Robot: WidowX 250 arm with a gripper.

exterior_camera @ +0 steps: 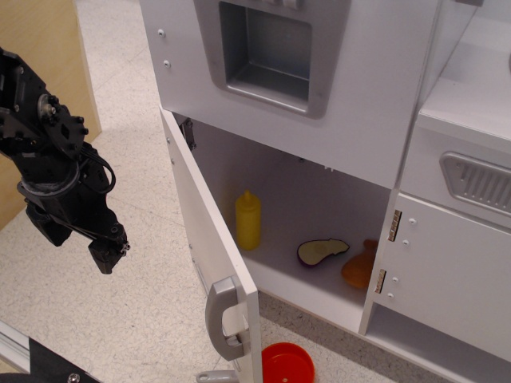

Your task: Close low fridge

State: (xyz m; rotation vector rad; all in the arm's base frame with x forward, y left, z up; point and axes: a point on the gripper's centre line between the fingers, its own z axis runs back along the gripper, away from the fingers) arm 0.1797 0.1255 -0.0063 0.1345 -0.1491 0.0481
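The low fridge (319,191) is a white toy-kitchen compartment, and it stands open. Its large white door (201,231) is swung out to the left toward the camera, hinged at the upper left. The grey loop handle (226,319) sits at the door's near end. My black gripper (80,243) hangs to the left of the door, about a hand's width from its outer face, not touching it. Its two fingers look spread apart and hold nothing.
Inside the fridge are a yellow bottle (248,221), a purple eggplant slice (322,251) and an orange item (361,267). A red disc (287,365) lies on the floor by the door. A grey dispenser panel (267,52) is above, a smaller hinged door (447,271) at right, and a wooden panel (40,72) at left.
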